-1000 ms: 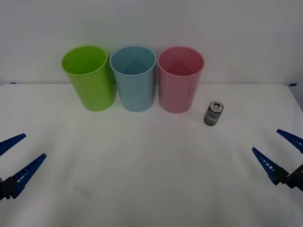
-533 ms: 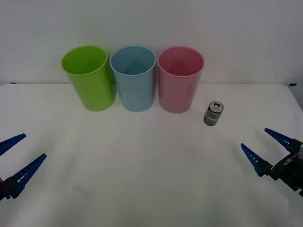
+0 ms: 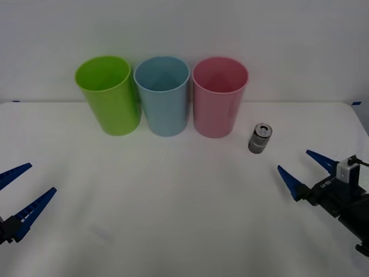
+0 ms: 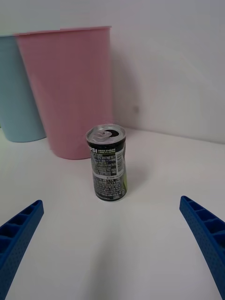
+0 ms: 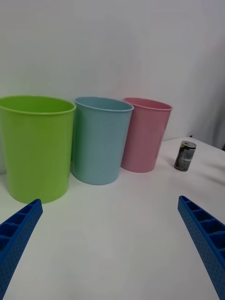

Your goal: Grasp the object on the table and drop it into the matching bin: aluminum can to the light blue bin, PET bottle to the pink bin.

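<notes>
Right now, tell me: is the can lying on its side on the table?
No, the aluminum can stands upright on the table, its silver top and pull-tab facing up, beside the pink bin.

Three bins [image 3: 161, 92], one can [image 3: 260, 138], two tools [image 3: 304, 167].

In the right wrist view, the tall light blue plastic bin [image 4: 16, 89] is cut off by the picture's edge, with just a strip of its wall showing, and the tall pink plastic bin [image 4: 70, 89] hides the part nearest to it. The small print on the label of the small dark grey aluminum can [image 4: 107, 162] is too fine to read. In the front view, the blue ribbed left gripper [image 3: 16, 193] runs out past the picture's edge, so its body is cut away. In the left wrist view, the can's markings are too small to make out.
</notes>
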Motion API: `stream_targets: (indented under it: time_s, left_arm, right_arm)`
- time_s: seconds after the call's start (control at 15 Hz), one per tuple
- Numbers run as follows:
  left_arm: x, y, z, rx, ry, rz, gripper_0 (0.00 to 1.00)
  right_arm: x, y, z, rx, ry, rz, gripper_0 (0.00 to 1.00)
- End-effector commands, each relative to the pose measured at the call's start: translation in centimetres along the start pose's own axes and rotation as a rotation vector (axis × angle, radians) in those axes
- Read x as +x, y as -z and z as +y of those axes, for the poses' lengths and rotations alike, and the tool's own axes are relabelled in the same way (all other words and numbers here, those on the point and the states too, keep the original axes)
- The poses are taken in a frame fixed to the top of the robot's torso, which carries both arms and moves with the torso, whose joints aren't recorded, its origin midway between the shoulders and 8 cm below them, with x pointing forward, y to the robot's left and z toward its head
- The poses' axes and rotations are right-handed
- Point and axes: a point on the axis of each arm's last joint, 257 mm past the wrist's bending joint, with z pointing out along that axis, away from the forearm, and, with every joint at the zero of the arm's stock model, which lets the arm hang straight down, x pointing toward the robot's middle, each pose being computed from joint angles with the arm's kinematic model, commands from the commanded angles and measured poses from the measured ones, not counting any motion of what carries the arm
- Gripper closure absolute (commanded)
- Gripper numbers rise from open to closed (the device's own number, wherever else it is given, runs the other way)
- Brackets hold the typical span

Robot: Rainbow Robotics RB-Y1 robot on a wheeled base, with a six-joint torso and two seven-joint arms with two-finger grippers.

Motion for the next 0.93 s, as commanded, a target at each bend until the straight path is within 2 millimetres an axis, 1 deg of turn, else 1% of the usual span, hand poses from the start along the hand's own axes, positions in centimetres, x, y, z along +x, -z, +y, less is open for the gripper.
stream_targets:
  time_s: [0.07,0.13,0.53,0.93]
  left_arm:
    - [0.0,0.0,0.0,0.0,0.0,0.0,0.0]
    - [0.0,0.0,0.0,0.0,0.0,0.0,0.0]
    - [0.0,0.0,0.0,0.0,0.0,0.0,0.0]
    - [0.0,0.0,0.0,0.0,0.0,0.0,0.0]
  right_arm:
    - [0.7,-2.1,0.0,0.003,-0.006,0.01,0.0]
    - [0.7,-3.0,-0.2,0.008,-0.008,0.008,0.0]
    - [1.8,-5.9,-0.5,0.014,-0.032,0.032,0.0]
    - [1.9,-8.2,-0.4,0.026,-0.036,0.038,0.0]
